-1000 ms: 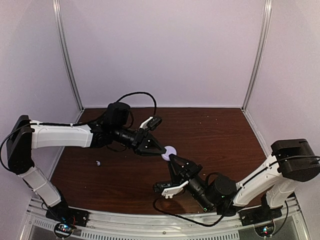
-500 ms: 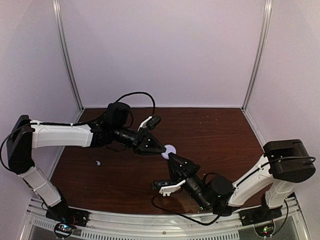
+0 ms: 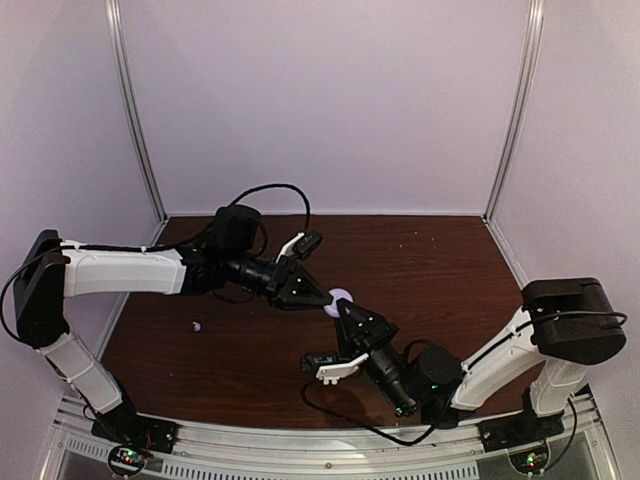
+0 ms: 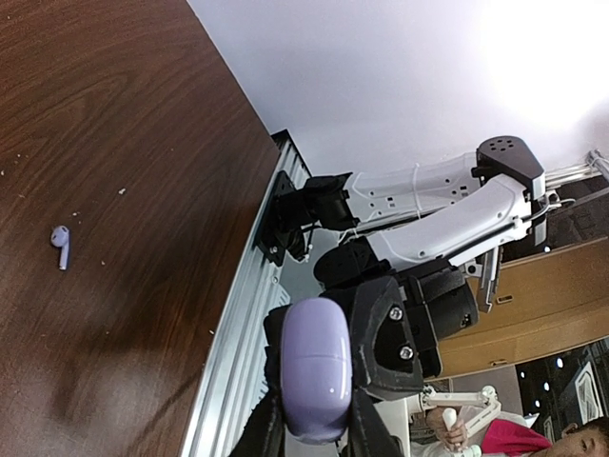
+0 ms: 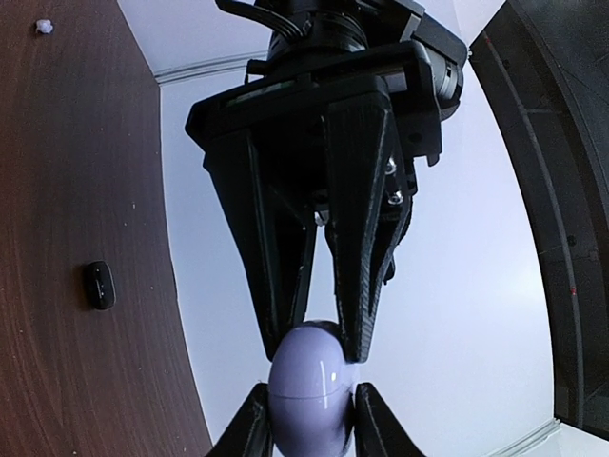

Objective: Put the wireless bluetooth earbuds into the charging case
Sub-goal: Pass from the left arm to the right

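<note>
charging case (image 4: 315,367) held off table (image 3: 440,270). left gripper (image 3: 320,297) clamped on it from 10 o'clock, right gripper (image 5: 304,419) from 5 o'clock. one earbud (image 4: 60,245) on table, 9 o'clock of case.

Centre of the tabletop (image 3: 450,260): the charging case (image 3: 342,298) sits between two claws, the left claw (image 3: 326,298) on its left and the right claw (image 3: 343,309) on its near side. One earbud (image 3: 197,325) lies on the tabletop well off to the left, slightly nearer.

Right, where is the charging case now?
Top view: the charging case is near the centre of the table, pinched between the left gripper and the right gripper.
</note>
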{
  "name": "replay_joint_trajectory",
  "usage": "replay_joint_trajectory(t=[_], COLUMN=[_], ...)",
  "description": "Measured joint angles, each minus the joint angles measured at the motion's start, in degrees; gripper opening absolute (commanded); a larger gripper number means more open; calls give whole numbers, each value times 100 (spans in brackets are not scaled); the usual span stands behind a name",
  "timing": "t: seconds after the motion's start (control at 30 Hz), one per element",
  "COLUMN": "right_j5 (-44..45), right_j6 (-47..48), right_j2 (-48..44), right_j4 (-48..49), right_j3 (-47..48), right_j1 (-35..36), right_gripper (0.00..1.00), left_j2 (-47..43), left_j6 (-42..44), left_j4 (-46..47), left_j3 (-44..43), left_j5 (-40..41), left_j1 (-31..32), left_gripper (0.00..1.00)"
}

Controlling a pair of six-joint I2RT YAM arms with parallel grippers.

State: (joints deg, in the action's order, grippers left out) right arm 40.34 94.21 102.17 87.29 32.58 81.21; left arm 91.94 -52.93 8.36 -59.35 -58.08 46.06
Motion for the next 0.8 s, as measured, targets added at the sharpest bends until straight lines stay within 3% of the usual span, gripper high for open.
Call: replay_joint_trajectory(t=[0.3,0.57,0.8], right_j5=[0,52,90], right_j6=[149,358,452], right_j2=[122,243,293], right_j4=[94,111,111], right_j3=[92,144,179], right_j1=[-90,-175,-225], right_gripper=[26,19,18], left_j2=[2,42,42], left_j6=[9,39,136], left_j4=[-85,-236,-251], left_j3=[0,0,0], left_j5=[-4,-70,-111], left_j1=[22,81,122], left_gripper=[19,42,73])
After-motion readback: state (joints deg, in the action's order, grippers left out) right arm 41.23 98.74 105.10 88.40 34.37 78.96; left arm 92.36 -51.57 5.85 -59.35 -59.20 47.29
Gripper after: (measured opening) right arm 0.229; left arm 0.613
